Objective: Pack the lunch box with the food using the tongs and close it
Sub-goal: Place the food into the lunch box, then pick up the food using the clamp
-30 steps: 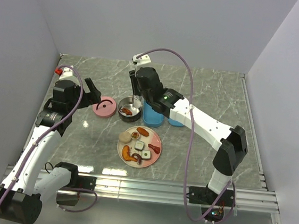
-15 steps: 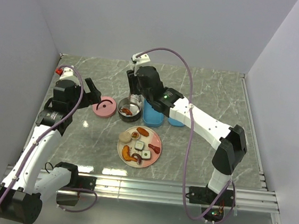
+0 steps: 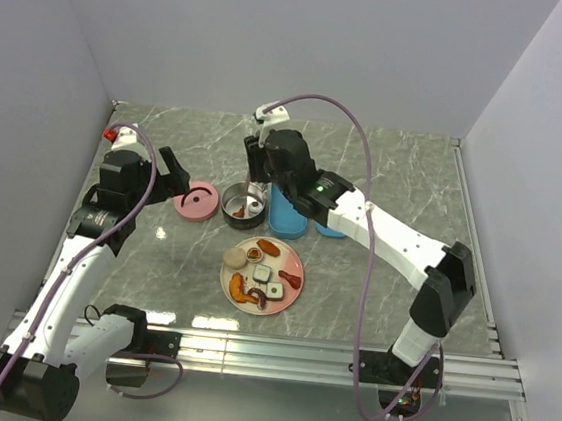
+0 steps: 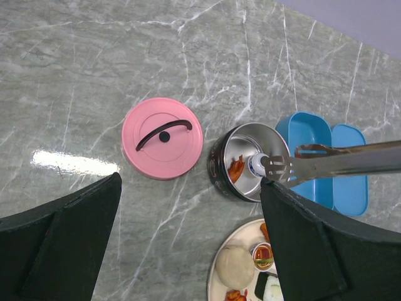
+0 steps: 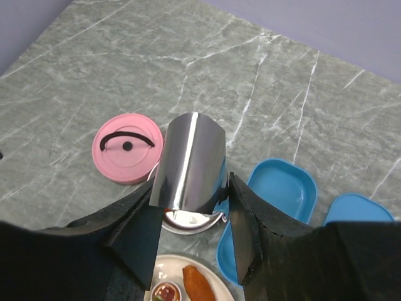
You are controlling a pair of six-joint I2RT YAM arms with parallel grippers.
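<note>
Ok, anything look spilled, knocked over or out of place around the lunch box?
Nothing stands out. The food sits on the plate or inside the metal lunch box, none on the table. The pink lid lies flat beside the box, and the tongs hang over its opening.

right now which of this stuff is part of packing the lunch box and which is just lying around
In the job: tongs, steel pot, pink lid, food pieces, plate.
Lying about: blue tubs, nothing visible in them.
</note>
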